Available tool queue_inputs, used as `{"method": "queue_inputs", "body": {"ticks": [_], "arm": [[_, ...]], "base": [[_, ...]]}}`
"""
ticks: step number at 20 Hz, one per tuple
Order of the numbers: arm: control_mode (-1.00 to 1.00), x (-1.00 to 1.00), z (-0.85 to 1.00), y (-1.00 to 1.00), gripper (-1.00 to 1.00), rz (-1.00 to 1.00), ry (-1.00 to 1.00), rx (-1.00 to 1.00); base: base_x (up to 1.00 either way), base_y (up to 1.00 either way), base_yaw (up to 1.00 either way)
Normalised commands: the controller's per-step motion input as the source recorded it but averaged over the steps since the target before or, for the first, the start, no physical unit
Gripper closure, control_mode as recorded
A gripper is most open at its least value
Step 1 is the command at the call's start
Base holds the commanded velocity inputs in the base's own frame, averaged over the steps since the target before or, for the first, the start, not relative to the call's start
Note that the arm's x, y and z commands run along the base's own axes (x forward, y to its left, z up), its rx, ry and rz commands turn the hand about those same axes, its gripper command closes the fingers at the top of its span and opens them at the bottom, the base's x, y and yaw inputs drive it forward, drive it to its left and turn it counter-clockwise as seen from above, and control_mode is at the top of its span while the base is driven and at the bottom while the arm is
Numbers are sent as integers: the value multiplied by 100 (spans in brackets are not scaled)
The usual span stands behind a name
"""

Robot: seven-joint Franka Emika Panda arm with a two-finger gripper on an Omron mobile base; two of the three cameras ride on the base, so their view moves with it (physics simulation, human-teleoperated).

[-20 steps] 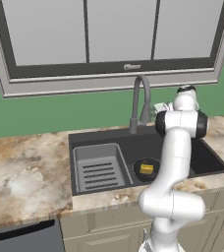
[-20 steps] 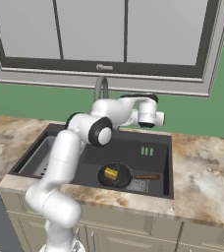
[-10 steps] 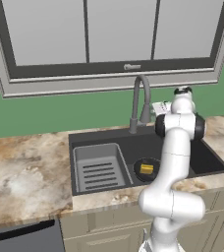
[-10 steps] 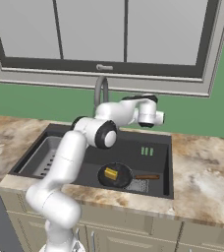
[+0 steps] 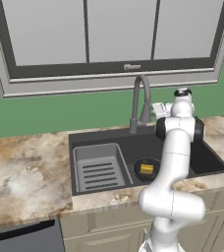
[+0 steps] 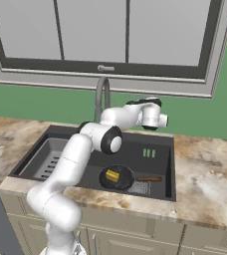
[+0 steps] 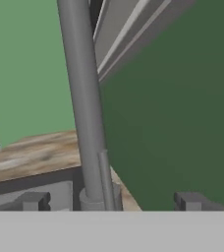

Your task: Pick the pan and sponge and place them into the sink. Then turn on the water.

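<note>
**Open gripper near the faucet, pan and sponge in the sink**

The pan [image 6: 116, 177] lies in the sink [image 6: 161, 149], beside the grey rack [image 5: 98, 167], with the sponge [image 6: 112, 176] on it. The gripper [image 7: 109, 201] hangs wide open, holding nothing, its fingertips [image 7: 33, 201] still short of the faucet [image 7: 86, 113], to its right. No stream shows at the spout.

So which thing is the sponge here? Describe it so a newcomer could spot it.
Start at the dark sink below the window. Right of its grey ribbed rack lies a round black pan. The sponge is the small yellow block inside that pan.
</note>
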Motion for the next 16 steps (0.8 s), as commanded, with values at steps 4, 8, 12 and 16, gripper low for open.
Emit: {"method": "queue_inputs", "body": {"ticks": [4, 8, 12, 16], "arm": [[-100, 33, -16, 0, -100, -3, 2, 0], [-100, 18, -6, 2, -100, 0, 8, 2], [-100, 1, -1, 19, -100, -2, 8, 1], [-100, 0, -5, 22, -100, -3, 10, 0]], "base": [[0, 0, 0], [0, 0, 0], [0, 0, 0], [0, 0, 0]]}}
